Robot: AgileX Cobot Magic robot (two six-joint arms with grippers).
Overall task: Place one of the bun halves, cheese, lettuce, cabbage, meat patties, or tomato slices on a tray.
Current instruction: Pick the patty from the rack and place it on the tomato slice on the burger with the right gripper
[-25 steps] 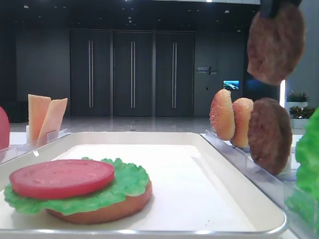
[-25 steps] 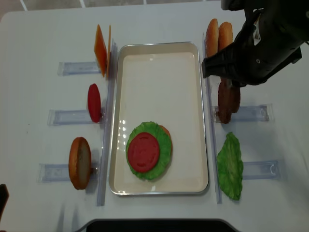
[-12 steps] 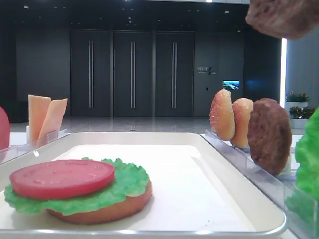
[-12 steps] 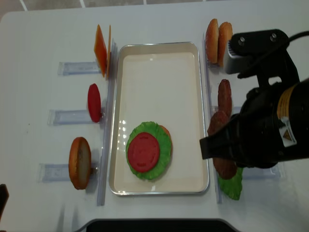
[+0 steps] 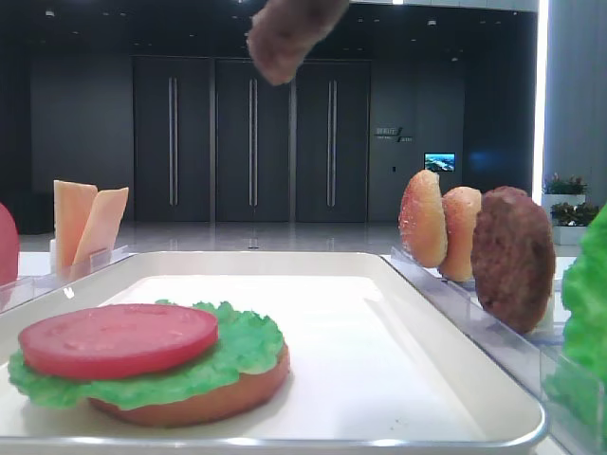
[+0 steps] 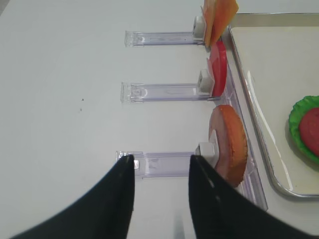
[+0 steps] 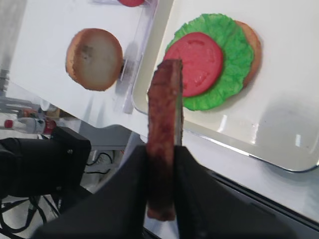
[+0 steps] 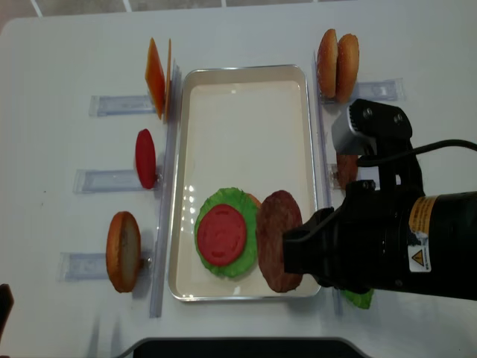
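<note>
My right gripper (image 7: 162, 152) is shut on a brown meat patty (image 7: 164, 99), gripping its edge. The patty (image 8: 279, 240) hangs above the near part of the white tray (image 8: 246, 68), just right of a stack lying there. It also shows high up in the low view as the patty (image 5: 285, 38). That stack is a bun half (image 7: 251, 42), lettuce (image 7: 234, 55) and a tomato slice (image 7: 194, 62) on top. My left gripper (image 6: 162, 162) is open at the near left, short of the clear rack strips and left of the tray.
Left racks hold cheese (image 8: 156, 78), a tomato slice (image 8: 145, 158) and a bun half (image 8: 123, 251). Right racks hold two bun halves (image 8: 337, 54) and another patty (image 8: 346, 170). A green lettuce leaf (image 8: 358, 298) is mostly hidden by the bulky right arm (image 8: 395, 239).
The right gripper has carried the patty from above the right racks leftward and toward the near end, over the tray beside the stack. The left gripper stays put.
</note>
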